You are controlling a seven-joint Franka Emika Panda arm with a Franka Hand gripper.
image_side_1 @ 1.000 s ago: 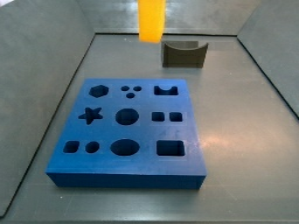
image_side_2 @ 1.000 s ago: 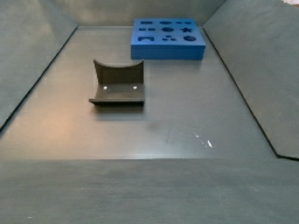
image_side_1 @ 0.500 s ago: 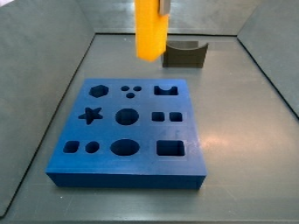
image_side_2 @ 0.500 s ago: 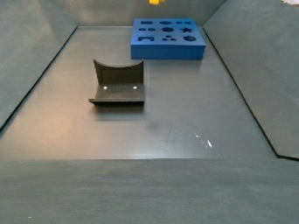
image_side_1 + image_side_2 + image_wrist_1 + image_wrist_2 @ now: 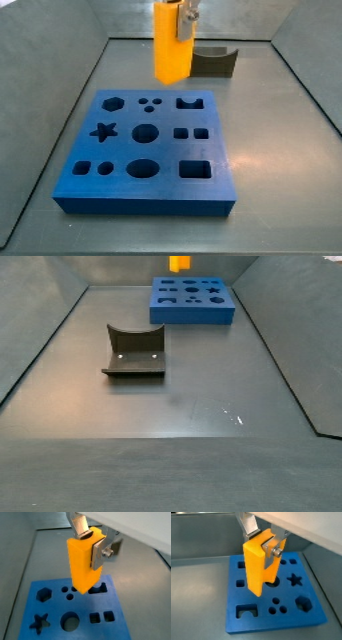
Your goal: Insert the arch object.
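Note:
My gripper (image 5: pixel 90 544) is shut on a long orange bar (image 5: pixel 83 562) and holds it upright in the air; both also show in the other wrist view, gripper (image 5: pixel 261 542) and bar (image 5: pixel 258 567). The bar (image 5: pixel 171 45) hangs over the far end of the blue board (image 5: pixel 147 192), its lower end above the holes there. The arch object (image 5: pixel 211 61), a dark olive-brown block with a curved notch on top, rests on the floor behind the board, apart from the gripper. In a side view it (image 5: pixel 135 352) lies mid-floor.
The blue board (image 5: pixel 251 619) has several shaped holes, among them an arch-shaped one (image 5: pixel 193 101) and a star (image 5: pixel 104 129). It also shows far off in a side view (image 5: pixel 194 316). Grey walls enclose the floor on all sides.
The gripper has carried the orange bar lower and nearer the blue board's far end. The arch object and the board have not moved.

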